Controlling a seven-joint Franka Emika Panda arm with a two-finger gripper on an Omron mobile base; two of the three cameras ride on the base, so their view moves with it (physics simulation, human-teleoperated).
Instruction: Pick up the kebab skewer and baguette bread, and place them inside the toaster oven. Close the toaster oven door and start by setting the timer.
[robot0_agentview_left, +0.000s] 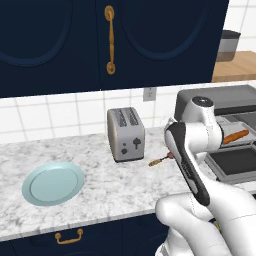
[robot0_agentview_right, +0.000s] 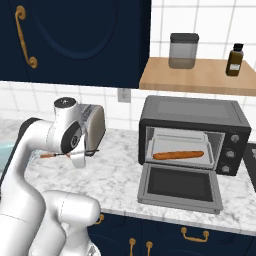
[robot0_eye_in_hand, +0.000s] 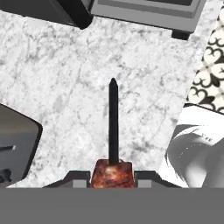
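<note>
While the baguette bread (robot0_agentview_left: 235, 136) lies at three o'clock in the left base view, right base shows it inside the open toaster oven (robot0_agentview_right: 195, 135), and the hand view shows the gripper (robot0_eye_in_hand: 112, 178) clamping the kebab skewer (robot0_eye_in_hand: 113, 127) above the counter (robot0_eye_in_hand: 65, 78).

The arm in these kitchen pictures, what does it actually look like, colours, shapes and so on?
The arm is built of thick, rounded glossy white shells with dark grey-black bands and joints between them. A round grey cap tops one joint. The gripper ends in two small dark jaws, seen in the hand view. No loose cables show.
</note>
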